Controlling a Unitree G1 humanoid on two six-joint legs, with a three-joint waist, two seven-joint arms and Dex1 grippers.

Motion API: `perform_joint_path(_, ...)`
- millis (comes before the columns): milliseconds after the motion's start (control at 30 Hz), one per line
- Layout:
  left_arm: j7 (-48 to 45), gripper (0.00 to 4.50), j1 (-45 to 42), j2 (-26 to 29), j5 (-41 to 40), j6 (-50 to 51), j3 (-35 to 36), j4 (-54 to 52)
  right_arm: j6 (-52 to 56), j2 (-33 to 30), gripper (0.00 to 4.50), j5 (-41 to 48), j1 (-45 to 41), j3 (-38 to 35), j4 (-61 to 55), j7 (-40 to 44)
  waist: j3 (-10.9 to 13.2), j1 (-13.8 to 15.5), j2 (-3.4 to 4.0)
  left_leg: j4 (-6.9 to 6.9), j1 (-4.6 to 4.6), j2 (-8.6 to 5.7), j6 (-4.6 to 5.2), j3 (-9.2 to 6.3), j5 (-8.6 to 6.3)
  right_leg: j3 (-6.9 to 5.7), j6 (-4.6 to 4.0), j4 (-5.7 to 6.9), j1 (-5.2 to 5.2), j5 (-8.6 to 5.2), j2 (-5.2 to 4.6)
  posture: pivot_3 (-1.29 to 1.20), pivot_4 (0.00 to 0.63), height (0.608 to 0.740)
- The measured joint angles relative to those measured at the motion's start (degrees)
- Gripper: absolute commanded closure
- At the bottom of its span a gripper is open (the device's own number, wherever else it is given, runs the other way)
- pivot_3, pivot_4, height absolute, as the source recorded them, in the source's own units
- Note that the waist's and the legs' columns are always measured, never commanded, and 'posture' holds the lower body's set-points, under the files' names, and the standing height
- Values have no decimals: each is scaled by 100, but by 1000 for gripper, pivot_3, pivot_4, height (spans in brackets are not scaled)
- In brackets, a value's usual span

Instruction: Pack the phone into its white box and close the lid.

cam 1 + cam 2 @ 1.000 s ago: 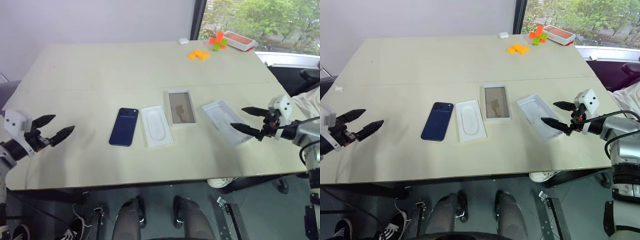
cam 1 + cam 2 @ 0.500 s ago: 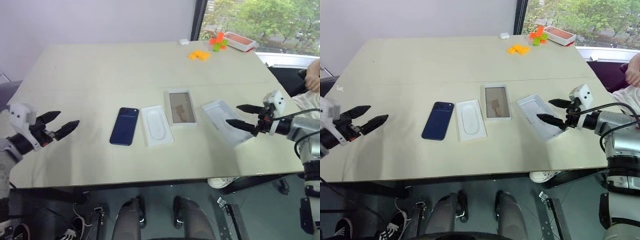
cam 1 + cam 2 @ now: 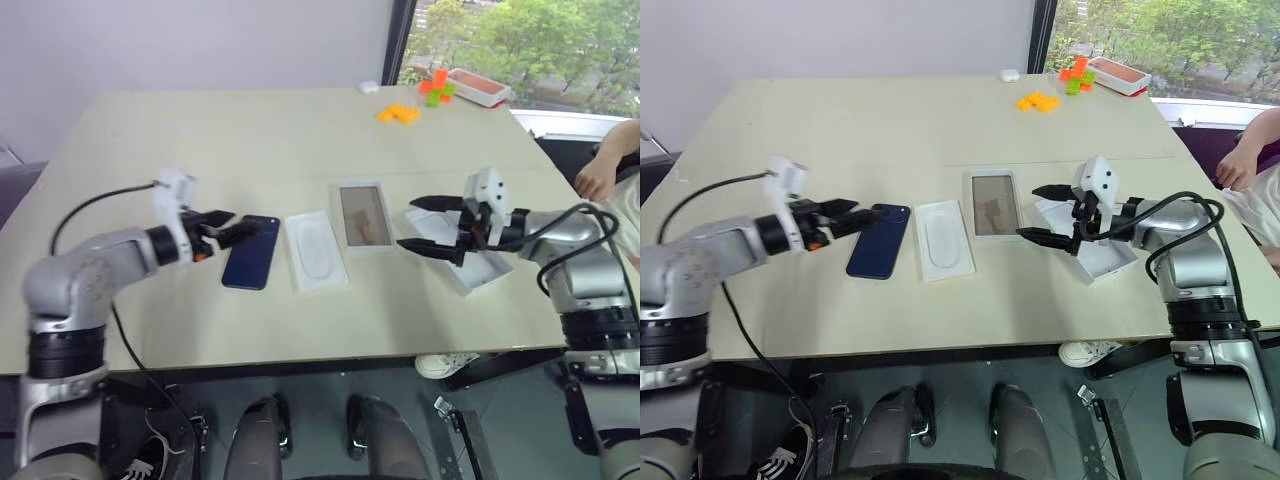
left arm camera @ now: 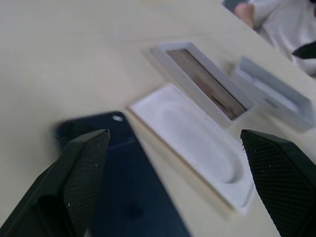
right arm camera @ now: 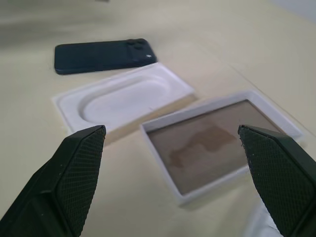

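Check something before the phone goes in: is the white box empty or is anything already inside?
Empty. The white box lies open on the table, only its bare brownish floor showing; the phone lies outside it.

We can read no text, label, brand, number or sign on anything in these views.

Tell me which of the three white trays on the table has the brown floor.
The middle one, the white box. Its inner floor is brownish, while the insert tray beside the phone has a white oval recess and the lid is plain white inside.
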Motion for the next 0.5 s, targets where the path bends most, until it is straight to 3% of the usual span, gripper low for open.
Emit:
perform_joint_path(267,858,35,-284,-1008,-37,961,-106,428,-144,34,9,-45,22,8,15,-13,1,-1,-2,-1,8,-1,-2,-56,1,-3,2,24,-3,1,17,0,150,740)
perform_joint_path(500,1577,35,-414,-1834,-90,1412,374,691,-244,49,9,-55,63,7,45,-66,1,12,-2,11,12,-10,-2,-64,1,-4,1,28,8,1,9,0,150,740)
